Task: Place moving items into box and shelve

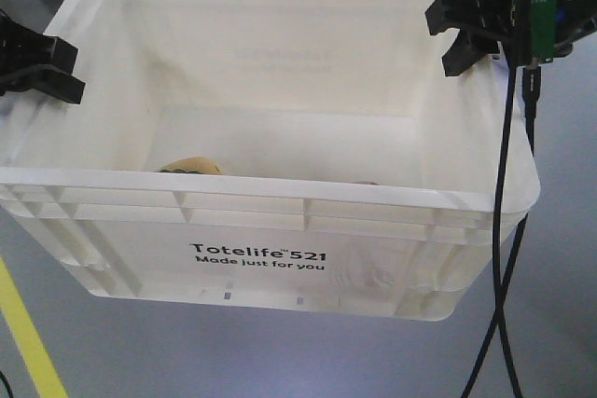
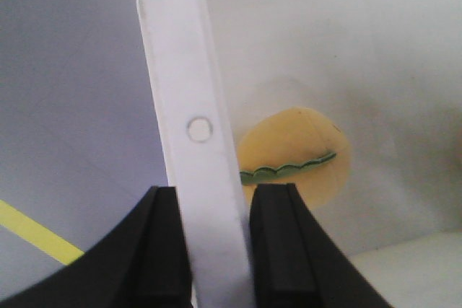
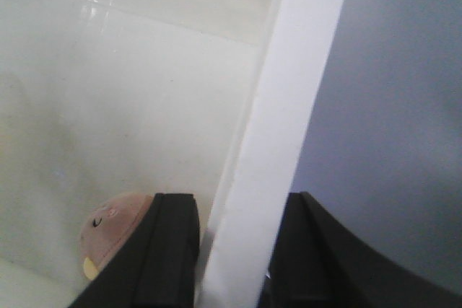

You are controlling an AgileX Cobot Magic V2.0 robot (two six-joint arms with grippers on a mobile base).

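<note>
A white plastic box marked "Totelife 521" fills the front view, with floor showing under it. My left gripper is shut on its left rim, one finger on each side of the wall. My right gripper is shut on the right rim in the same way. A yellow plush toy with a green scalloped trim lies on the box floor at the left, its top just showing over the near wall. A brownish plush toy lies at the right.
Blue-grey floor surrounds the box. A yellow floor line runs at the lower left and also shows in the left wrist view. Black cables hang from the right arm past the box's right corner.
</note>
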